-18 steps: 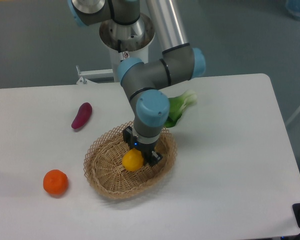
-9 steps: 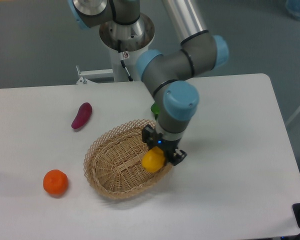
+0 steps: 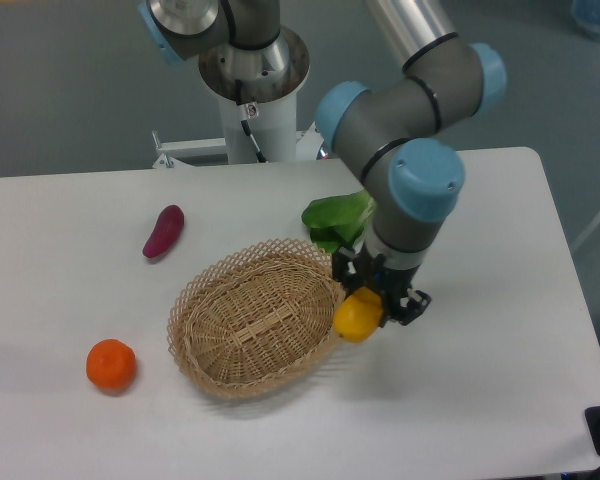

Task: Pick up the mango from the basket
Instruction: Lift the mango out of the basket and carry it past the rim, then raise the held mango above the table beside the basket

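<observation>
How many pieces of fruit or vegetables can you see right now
4: the mango held in the pincer just right of the basket, an orange fruit at front left, a purple vegetable at back left, and leafy greens behind the basket, partly hidden by the arm.

Yellow mango (image 3: pixel 358 314) just beside empty basket (image 3: pixel 255 318)

table (image 3: pixel 500 400): white, rounded corner | floor (image 3: pixel 70 90): grey-green | light: even | blue object (image 3: pixel 595 15): top right
</observation>
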